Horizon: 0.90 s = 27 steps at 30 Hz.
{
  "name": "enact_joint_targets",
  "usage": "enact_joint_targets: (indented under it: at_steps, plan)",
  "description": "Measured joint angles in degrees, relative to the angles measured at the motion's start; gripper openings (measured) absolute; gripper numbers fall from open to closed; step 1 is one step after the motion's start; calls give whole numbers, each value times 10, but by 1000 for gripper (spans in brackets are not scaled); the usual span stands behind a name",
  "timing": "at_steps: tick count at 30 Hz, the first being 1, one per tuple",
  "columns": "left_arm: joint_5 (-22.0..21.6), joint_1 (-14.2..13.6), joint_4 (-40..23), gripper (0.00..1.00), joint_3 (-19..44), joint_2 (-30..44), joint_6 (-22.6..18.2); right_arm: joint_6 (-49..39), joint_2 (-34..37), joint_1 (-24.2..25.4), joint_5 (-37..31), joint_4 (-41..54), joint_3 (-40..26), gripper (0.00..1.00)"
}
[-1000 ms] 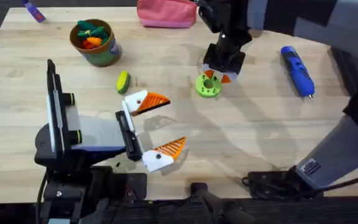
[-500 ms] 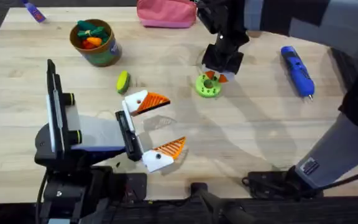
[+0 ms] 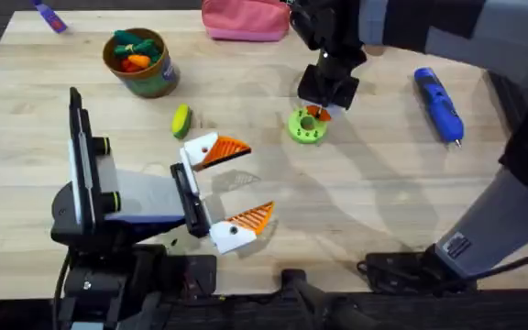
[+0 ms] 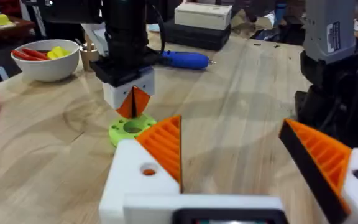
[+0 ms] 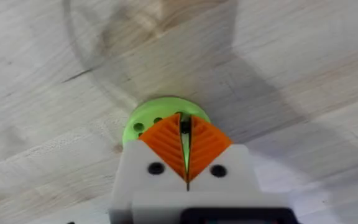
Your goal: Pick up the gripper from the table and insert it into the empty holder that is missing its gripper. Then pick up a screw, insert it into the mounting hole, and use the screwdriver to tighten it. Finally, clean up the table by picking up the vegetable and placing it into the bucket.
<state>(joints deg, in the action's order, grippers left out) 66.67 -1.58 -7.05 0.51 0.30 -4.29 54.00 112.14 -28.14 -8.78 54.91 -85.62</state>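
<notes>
Over green disc [image 5: 164, 119], right tool [image 5: 186, 147] seemingly pinched

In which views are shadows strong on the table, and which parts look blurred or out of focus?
Overhead: the right arm casts a broad soft shadow on the table beside the green disc. Right wrist: a dark shadow lies across the wood behind the disc, and the right gripper is sharp. Left wrist: the left gripper is near and slightly soft; the room behind is blurred.

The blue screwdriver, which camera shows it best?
The overhead view: the screwdriver lies whole on the table, its metal bit visible. The left wrist view catches it far off, partly behind the right arm.
</notes>
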Motion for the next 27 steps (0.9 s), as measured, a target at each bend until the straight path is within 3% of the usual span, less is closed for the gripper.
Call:
enact_joint_targets:
  at_steps: [7,14,22,27]
  plan:
    - [0,0,0,985,0,0,0,-5,-12,-10,-21,52,-30,6]
    - [0,0,0,985,0,0,0,-75,-97,-28,-45,107,-118,6]
    - [0,0,0,985,0,0,0,-253,-148,-73,-45,124,-194,6]
    - [0,0,0,985,0,0,0,-411,-156,-120,15,102,-197,6]
